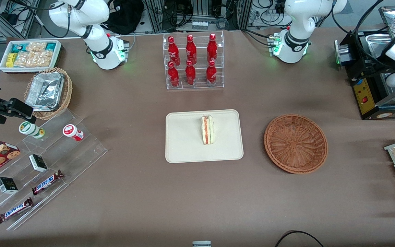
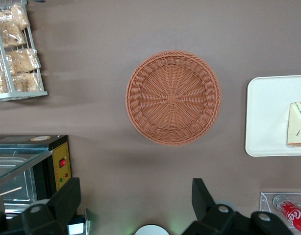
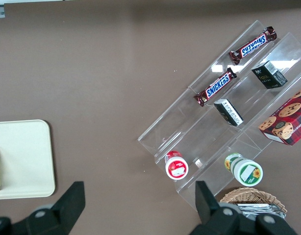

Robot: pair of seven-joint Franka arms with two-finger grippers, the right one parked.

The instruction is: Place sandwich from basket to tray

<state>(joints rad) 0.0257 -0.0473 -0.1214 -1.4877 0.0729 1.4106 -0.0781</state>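
The left arm's black two-finger gripper (image 2: 136, 205) hangs high above the brown table, fingers spread wide and holding nothing. Below it sits the round reddish-brown wicker basket (image 2: 173, 97), with nothing inside. The triangular pale-bread sandwich (image 1: 207, 130) stands on the flat cream-beige rectangular tray (image 1: 183, 137) beside the basket.

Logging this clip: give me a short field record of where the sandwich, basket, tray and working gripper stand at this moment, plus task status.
sandwich: triangular wedge of pale bread with red and green filling, lying on the tray
tray: flat cream rectangular tray, nearer the front camera than the rack of red bottles
basket: round reddish-brown wicker basket, beside the tray, nothing in it
gripper: left gripper, jaws open, held high above the table near the basket, holding nothing
task status: sandwich not yet placed
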